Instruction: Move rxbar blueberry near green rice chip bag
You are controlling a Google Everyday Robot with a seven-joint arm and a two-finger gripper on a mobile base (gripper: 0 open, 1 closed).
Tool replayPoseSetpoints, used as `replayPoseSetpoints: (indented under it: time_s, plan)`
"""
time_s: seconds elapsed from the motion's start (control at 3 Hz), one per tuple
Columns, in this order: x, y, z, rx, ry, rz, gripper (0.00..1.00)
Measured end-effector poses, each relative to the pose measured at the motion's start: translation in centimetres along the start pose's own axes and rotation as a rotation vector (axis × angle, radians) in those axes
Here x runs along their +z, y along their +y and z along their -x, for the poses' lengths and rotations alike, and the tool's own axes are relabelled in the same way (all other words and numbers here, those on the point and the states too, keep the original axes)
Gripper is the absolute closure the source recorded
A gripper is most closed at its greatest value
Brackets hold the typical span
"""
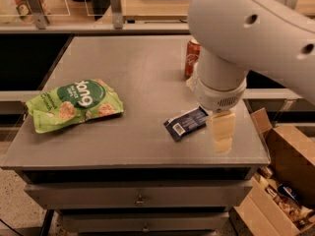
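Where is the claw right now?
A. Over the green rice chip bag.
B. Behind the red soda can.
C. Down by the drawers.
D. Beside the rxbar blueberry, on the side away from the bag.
D: the claw hangs just beside the rxbar blueberry, on its side away from the green rice chip bag, close to the edge of the table.

The tool (222,134) hovers just beside the rxbar blueberry (185,123) (green rice chip bag (74,104) well apart).

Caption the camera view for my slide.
Gripper beside the blue bar; green chip bag lies across the table.
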State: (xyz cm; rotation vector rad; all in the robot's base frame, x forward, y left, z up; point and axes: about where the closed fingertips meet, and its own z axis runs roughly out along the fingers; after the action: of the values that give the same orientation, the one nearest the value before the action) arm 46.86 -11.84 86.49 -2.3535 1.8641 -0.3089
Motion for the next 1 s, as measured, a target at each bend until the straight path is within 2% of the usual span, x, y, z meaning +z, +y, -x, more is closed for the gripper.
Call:
replayPoseSetpoints:
  time_s: [0.67, 1.0]
  plan:
    - [2.8, -0.3, 2.4, -0.093, -0.007, 0.087, 0.0]
    - [3.6, -0.7, 3.2, -0.102, -0.02, 0.143, 0.0]
